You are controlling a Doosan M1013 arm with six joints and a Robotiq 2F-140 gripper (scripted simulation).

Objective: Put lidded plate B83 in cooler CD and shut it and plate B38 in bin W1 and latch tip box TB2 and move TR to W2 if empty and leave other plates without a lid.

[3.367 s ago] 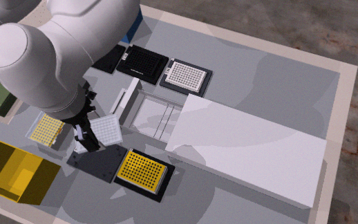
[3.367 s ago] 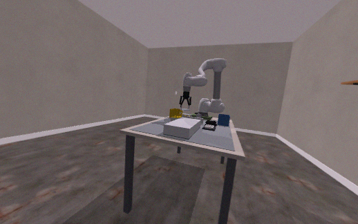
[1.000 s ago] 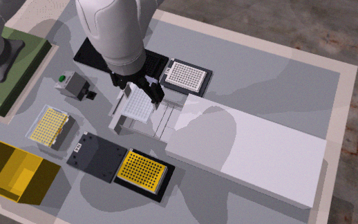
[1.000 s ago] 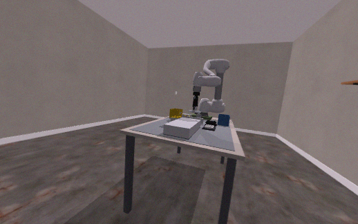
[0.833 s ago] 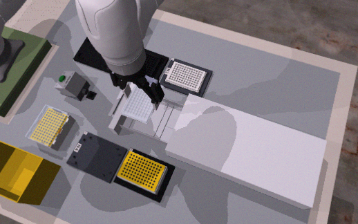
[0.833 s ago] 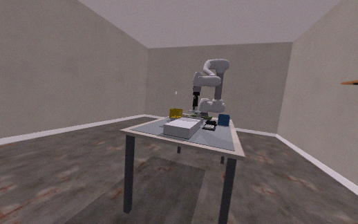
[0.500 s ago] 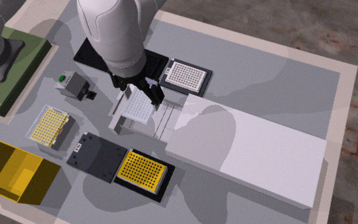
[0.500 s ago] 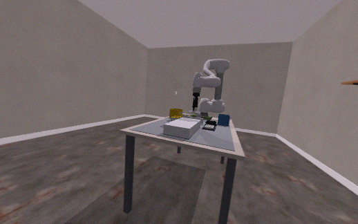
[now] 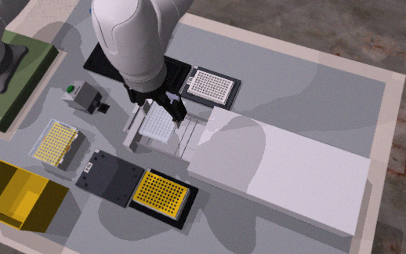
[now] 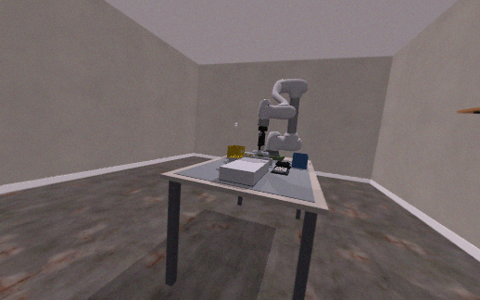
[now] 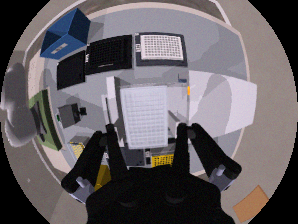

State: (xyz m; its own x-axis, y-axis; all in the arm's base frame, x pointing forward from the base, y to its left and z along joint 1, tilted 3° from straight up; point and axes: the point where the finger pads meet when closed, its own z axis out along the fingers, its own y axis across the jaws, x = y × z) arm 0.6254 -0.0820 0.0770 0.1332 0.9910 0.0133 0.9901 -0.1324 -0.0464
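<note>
My gripper (image 9: 157,109) is shut on the clear assay plate (image 9: 157,122) across its long sides. It holds the plate level, just above the open drawer (image 9: 168,137) of the cooler CD (image 9: 282,168). In the wrist view the plate (image 11: 143,116) lies between my fingers over the left end of the drawer floor, with its ribs beside it. I cannot tell if it touches the floor. The white assay plate (image 9: 210,86) sits in its black nest behind the cooler, and it also shows in the wrist view (image 11: 161,47). A black nest (image 9: 176,72) with a black plate in it is next to it.
The DONE key (image 9: 70,88) sits on a grey box at the left. The tip box TB2 (image 9: 56,143) is in front of it. The yellow bin W1 (image 9: 23,200) is at the front left. A dark grey nest (image 9: 110,177) and the tip rack TR (image 9: 161,194) stand in front. The blue bin W2 (image 11: 63,36) is at the back.
</note>
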